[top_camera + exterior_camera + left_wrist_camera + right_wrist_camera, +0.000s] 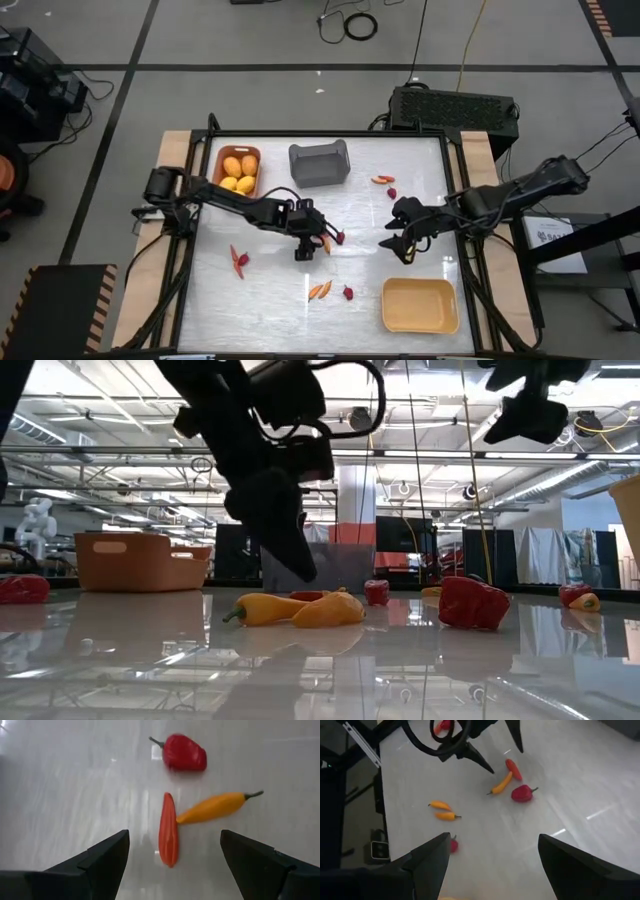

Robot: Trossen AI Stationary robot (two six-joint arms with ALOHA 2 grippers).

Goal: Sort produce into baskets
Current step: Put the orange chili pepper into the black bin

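My left gripper (312,246) is open and empty above the middle of the table; it also shows in the low view (290,550). In the left wrist view its fingers stand apart on either side of a slim orange-red pepper (168,831), with a yellow-orange pepper (215,808) and a red pepper (185,753) just beyond, all lying on the table. My right gripper (398,250) is open and empty over the table's right half. The orange-brown basket (224,160) holds several yellow fruits (238,174). The dark grey basket (318,164) stands at the far middle and the pale yellow basket (420,305) at the near right.
Two orange peppers (320,290) and a dark-red piece (348,293) lie near the front edge. Red peppers (240,260) lie at the left. Three small pieces (385,183) lie at the far right. The right wrist view shows the left gripper's fingers (485,764) beside the three peppers.
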